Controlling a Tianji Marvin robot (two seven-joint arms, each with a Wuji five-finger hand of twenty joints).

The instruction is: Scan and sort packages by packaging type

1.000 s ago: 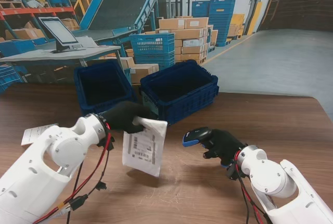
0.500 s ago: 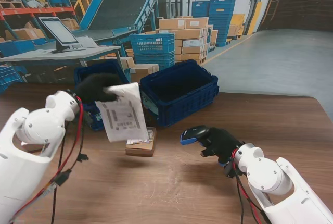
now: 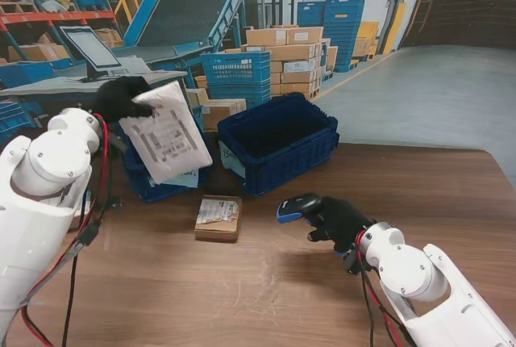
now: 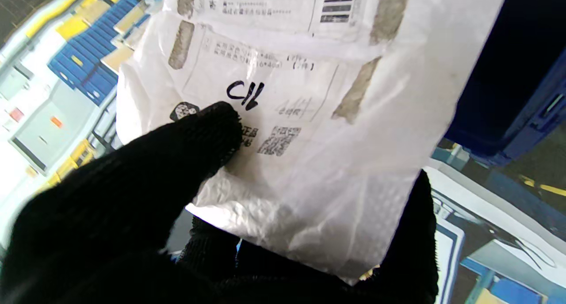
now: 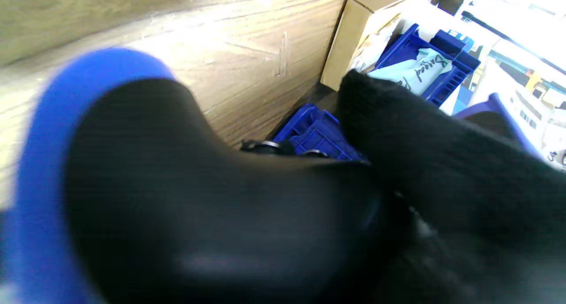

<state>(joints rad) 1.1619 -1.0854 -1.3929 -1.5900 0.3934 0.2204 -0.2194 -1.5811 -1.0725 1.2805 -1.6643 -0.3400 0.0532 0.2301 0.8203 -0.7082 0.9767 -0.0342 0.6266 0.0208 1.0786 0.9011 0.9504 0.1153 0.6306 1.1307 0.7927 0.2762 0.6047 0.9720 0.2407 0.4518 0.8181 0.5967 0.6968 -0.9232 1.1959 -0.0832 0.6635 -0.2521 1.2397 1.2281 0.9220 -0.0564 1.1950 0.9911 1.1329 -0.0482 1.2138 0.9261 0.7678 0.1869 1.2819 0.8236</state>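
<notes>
My left hand (image 3: 122, 97) in its black glove is shut on a white poly mailer bag (image 3: 165, 139) with printed labels, held in the air over the left blue bin (image 3: 153, 187). The left wrist view shows the bag (image 4: 305, 131) pinched between thumb and fingers (image 4: 208, 136). My right hand (image 3: 340, 222) rests low over the table at the right, shut on a black and blue barcode scanner (image 3: 293, 206) that points left. The scanner (image 5: 146, 184) fills the right wrist view. A small cardboard box (image 3: 218, 218) with a white label lies flat on the table between the hands.
A second, larger blue bin (image 3: 278, 141) stands at the table's far middle, beside the left one. A white paper (image 3: 81, 211) lies partly hidden behind my left arm. Beyond the table are a monitor on a desk, stacked cartons and blue crates.
My left hand has lifted the white bag up and to the left, from over the table to above the left bin, uncovering the small cardboard box. The right hand has barely moved.
</notes>
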